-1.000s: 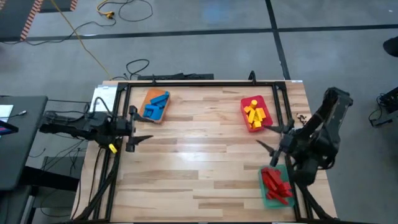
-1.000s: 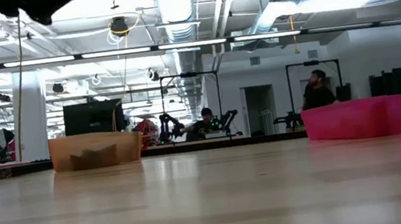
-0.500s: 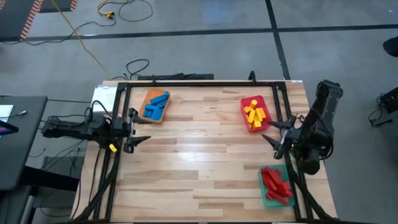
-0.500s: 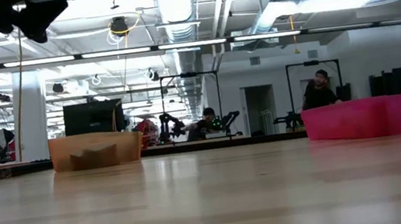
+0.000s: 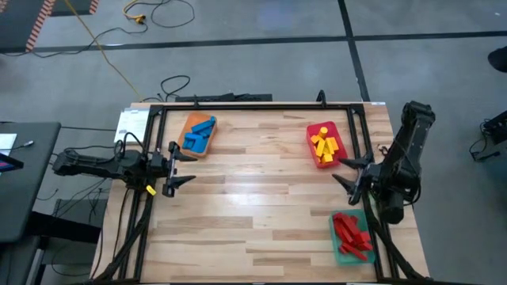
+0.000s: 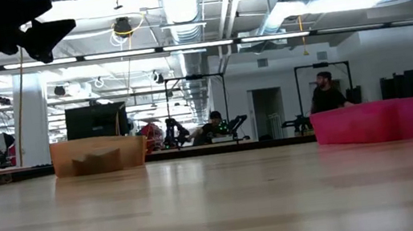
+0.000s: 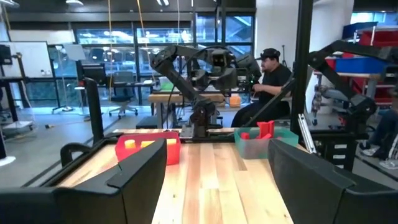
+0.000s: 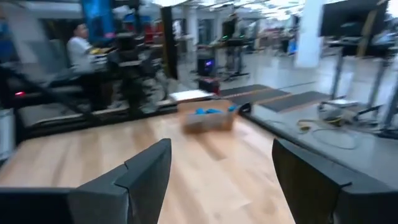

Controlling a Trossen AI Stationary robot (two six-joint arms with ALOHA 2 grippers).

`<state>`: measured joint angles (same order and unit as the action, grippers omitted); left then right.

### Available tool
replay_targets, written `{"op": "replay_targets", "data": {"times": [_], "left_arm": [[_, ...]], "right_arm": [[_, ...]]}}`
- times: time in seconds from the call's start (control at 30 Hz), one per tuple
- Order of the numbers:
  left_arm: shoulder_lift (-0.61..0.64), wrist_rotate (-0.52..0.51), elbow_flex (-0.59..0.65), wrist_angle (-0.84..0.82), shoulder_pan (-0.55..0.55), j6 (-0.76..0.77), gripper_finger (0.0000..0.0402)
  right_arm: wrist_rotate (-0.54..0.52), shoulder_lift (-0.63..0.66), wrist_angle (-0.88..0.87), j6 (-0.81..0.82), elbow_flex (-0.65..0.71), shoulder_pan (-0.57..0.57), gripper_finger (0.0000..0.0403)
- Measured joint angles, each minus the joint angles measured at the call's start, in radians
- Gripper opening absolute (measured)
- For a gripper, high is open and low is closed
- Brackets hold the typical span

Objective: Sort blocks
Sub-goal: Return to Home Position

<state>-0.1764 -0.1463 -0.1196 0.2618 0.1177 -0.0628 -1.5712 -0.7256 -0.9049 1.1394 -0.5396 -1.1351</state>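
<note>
My left gripper (image 5: 188, 168) and right gripper (image 5: 337, 171) hover spread and empty, blocks (image 5: 348, 231) all in trays (image 5: 187, 121), so the risk now is my right arm clipping the green tray (image 5: 340, 255) heading home.

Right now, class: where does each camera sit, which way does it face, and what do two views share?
High view: above the table, facing straight down; both arms, left pincer and right pincer open.
Low view: table-top height, facing level across to orange tray and red tray; dark arm parts at top.
Left wrist view: left wrist, facing right arm, red tray, green tray; own fingers.
Right wrist view: right wrist, facing orange tray; own fingers.
Shared: high and low both show orange and red trays.
</note>
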Motion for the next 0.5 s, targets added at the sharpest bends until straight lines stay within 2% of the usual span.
{"op": "replay_targets", "data": {"times": [0.13, 0.23, 0.37, 0.5], "left_arm": [[0.000, 0.000, 0.000, 0.000, -0.001, -0.003, 0.0275], [0.000, 0.000, 0.000, 0.000, -0.011, 0.007, 0.0275], [0.000, 0.000, 0.000, -0.001, -0.020, 0.022, 0.0275], [0.000, 0.000, 0.000, -0.001, -0.023, 0.023, 0.0275]], "right_arm": [[0.057, -0.051, 0.195, -0.095, 0.000, -0.042, 0.0290], [0.158, -0.085, 0.361, -0.145, 0.000, -0.035, 0.0290], [0.389, -0.132, 0.655, -0.258, 0.000, 0.034, 0.0290], [0.704, -0.208, 1.046, -0.473, 0.000, 0.163, 0.0290]]}}
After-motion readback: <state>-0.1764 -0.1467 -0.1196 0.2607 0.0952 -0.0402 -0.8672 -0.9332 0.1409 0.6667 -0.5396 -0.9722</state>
